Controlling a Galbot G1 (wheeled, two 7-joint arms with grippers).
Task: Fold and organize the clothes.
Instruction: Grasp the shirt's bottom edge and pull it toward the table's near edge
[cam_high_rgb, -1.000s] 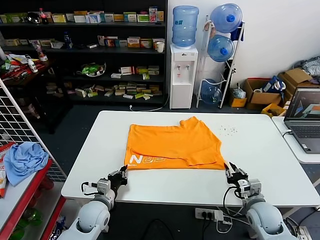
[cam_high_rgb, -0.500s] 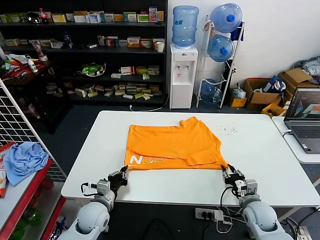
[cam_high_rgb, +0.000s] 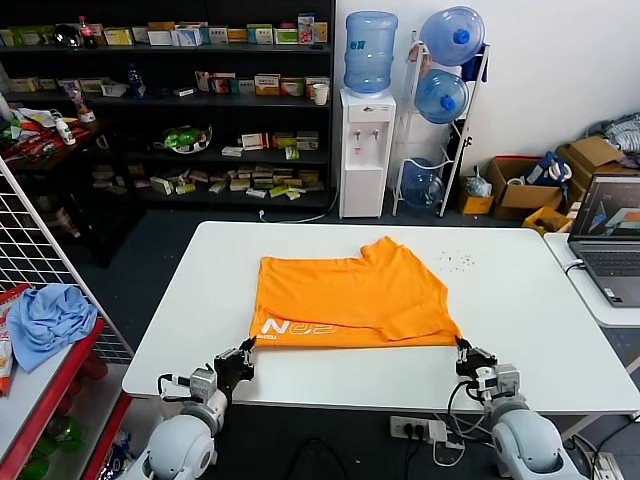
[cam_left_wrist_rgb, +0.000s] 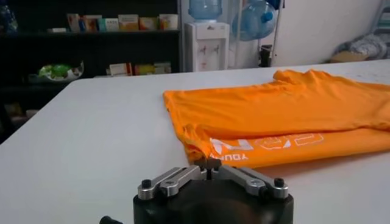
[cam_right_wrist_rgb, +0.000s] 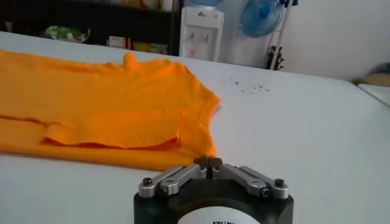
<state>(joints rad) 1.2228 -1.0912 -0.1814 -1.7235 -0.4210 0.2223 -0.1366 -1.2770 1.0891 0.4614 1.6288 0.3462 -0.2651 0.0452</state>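
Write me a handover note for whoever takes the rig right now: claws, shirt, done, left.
Left claw: shut on the near left corner of the orange T-shirt, well in from the table's near edge.
Right claw: shut, at the shirt's near right corner; a pinch on the cloth looks likely but is not clearly visible.
Shirt: partly folded at mid-table, near edge with white lettering facing the robot.
Done: first fold, corners taken.
Left: remaining folds, then tidy placement.

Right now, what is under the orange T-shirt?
Only the white table shows around the orange T-shirt. The shirt lies folded over itself, lettering at its near edge; anything beneath its layers is covered.
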